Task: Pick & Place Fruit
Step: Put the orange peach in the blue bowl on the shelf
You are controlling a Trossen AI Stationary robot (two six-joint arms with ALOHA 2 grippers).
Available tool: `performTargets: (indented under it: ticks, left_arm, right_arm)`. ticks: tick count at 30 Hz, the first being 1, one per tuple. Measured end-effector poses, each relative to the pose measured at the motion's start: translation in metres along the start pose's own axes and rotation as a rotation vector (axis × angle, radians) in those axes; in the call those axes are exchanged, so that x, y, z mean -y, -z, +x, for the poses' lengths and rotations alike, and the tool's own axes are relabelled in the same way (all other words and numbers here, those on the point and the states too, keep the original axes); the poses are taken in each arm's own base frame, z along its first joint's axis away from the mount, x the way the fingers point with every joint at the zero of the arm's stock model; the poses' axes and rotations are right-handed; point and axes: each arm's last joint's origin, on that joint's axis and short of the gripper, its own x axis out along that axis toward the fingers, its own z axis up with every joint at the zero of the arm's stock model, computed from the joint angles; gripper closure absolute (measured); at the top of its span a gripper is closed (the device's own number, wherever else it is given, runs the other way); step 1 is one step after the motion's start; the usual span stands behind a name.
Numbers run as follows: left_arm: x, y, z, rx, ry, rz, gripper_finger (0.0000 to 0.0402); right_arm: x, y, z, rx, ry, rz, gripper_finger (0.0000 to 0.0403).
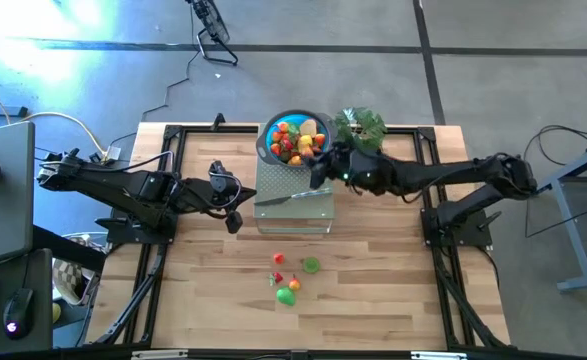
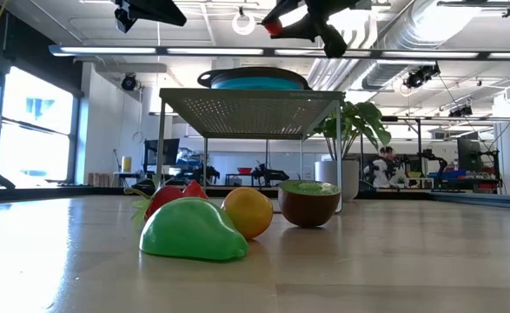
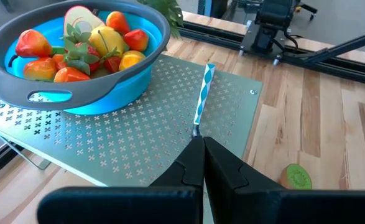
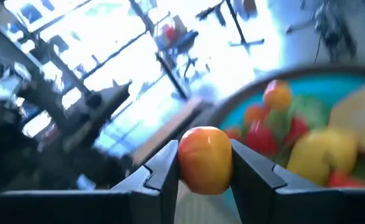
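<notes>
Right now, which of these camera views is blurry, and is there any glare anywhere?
Right wrist view: smeared with blur, background washed out, only the orange-red fruit between the right gripper's fingers reads clearly. High view: bright glare on the floor at upper left. Left wrist view: sharp on the blue bowl.

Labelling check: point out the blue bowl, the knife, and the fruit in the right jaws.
blue bowl [image 3: 117,84]: left wrist view, on its blue side wall.
knife [image 3: 202,99]: left wrist view, on the striped handle.
orange-red fruit [image 4: 205,158]: right wrist view, on the middle of its front, between the right jaws.
</notes>
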Motion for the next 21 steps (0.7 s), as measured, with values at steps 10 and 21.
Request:
performTargets:
  ticks: [10,21]
  left_arm:
    - [0.000,0.000,0.000,0.001,0.000,0.000,0.0402]
    - [-0.002,-0.001,0.000,0.031,-0.080,0.000,0.0402]
  right_arm:
    - [0.023,-0.028,0.013,0.127,0.046,-0.010,0.0291]
    - [0.015,-0.037,0.019,0.147,0.049,-0.170,0.0291]
